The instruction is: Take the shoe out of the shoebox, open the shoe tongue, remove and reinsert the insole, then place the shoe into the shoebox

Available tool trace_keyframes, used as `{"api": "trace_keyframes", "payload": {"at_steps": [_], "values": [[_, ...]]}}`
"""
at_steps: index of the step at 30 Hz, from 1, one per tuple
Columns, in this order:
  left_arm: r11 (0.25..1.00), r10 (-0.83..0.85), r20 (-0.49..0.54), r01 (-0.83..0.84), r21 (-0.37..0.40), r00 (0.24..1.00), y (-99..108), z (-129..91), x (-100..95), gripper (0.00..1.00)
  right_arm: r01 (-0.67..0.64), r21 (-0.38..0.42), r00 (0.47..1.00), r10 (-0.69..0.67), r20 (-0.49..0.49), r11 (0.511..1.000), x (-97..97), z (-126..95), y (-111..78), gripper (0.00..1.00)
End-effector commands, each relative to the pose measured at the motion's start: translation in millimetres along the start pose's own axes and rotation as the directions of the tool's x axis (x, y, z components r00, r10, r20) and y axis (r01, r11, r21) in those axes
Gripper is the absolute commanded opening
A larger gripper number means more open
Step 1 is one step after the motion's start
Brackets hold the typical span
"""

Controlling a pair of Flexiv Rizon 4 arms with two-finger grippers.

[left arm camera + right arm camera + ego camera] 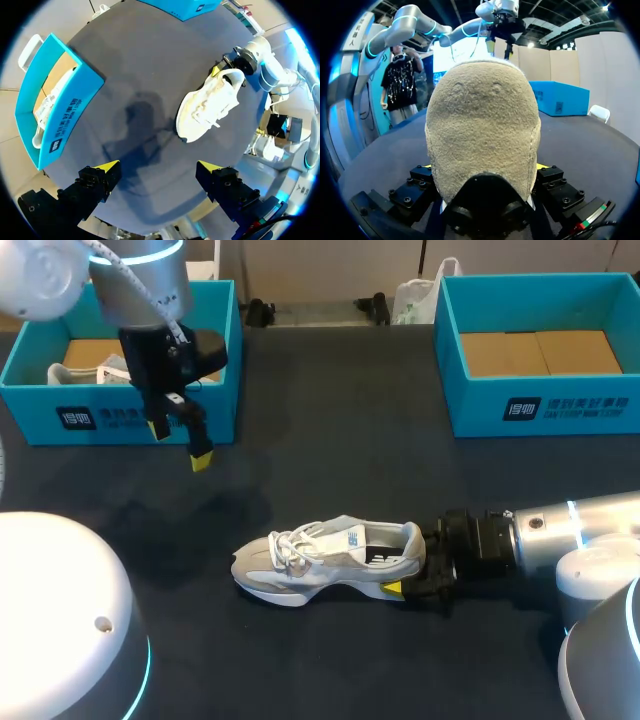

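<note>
A white sneaker (320,560) stands upright on the dark table, toe toward my left and heel toward my right. My right gripper (415,575) is shut on its heel, and the tan heel (482,125) fills the space between the fingers (422,175). High above the table, just in front of the left blue shoebox (120,420), my left gripper (180,445) hangs open and holds nothing. From the left wrist, the sneaker (207,105) lies well ahead of the open left gripper (159,167), with my right gripper (227,62) at its heel.
Another white shoe (85,372) lies in the left shoebox (65,115). A second blue shoebox (540,405), at the back right, shows a cardboard bottom. Dark bare tabletop (330,440) lies between the boxes.
</note>
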State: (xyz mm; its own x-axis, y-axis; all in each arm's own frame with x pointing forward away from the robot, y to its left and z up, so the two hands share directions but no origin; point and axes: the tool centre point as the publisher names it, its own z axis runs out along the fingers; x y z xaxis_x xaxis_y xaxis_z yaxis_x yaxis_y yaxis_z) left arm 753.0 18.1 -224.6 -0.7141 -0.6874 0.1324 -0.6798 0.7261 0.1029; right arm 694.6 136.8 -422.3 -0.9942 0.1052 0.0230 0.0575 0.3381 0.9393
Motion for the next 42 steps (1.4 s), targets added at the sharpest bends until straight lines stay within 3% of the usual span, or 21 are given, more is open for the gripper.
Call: {"api": "trace_keyframes", "payload": {"at_steps": [1, 4, 9, 11, 13, 26, 29, 42], "values": [[0.997, -0.072, 0.034, 0.072, 0.011, 0.997, -1.8, 13.1, 26.0, 1.0, -0.001, 0.007, 1.0, 0.001, 0.0, 1.0, 0.1, 2.5, 0.5, 0.0], [0.988, -0.151, 0.05, 0.149, 0.039, 0.987, -6.1, 21.0, 46.6, 1.0, -0.001, 0.007, 1.0, 0.001, 0.0, 1.0, 0.1, 2.5, 0.5, 0.0], [0.959, -0.278, 0.009, 0.277, 0.058, 0.961, -16.7, 29.7, 71.1, 1.0, -0.001, 0.007, 1.0, 0.001, 0.0, 1.0, 0.1, 2.5, 0.5, 0.0], [0.93, -0.356, -0.014, 0.355, 0.098, 0.934, -24.3, 31.7, 79.9, 1.0, -0.001, 0.007, 1.0, 0.001, 0.0, 1.0, 0.1, 2.5, 0.5, 0.0], [0.909, -0.408, -0.048, 0.41, 0.074, 0.912, -33.5, 31.1, 88.1, 1.0, -0.001, 0.007, 1.0, 0.001, 0.0, 1.0, 0.1, 2.5, 0.5, 0.0], [0.909, -0.408, -0.048, 0.41, 0.074, 0.912, -33.5, 31.1, 88.1, 1.0, -0.001, 0.007, 1.0, 0.001, 0.0, 1.0, 0.1, 2.5, 0.5, 0.0], [0.895, -0.437, -0.038, 0.438, 0.08, 0.899, -37.5, 40.8, 103.5, 1.0, -0.001, 0.007, 1.0, 0.001, 0.0, 1.0, 0.1, 2.5, 0.5, 0.0], [0.784, -0.618, -0.005, 0.617, 0.064, 0.786, -94.8, 59.0, 154.3, 1.0, -0.001, 0.007, 1.0, 0.001, 0.0, 1.0, 0.1, 2.5, 0.5, 0.0]]}}
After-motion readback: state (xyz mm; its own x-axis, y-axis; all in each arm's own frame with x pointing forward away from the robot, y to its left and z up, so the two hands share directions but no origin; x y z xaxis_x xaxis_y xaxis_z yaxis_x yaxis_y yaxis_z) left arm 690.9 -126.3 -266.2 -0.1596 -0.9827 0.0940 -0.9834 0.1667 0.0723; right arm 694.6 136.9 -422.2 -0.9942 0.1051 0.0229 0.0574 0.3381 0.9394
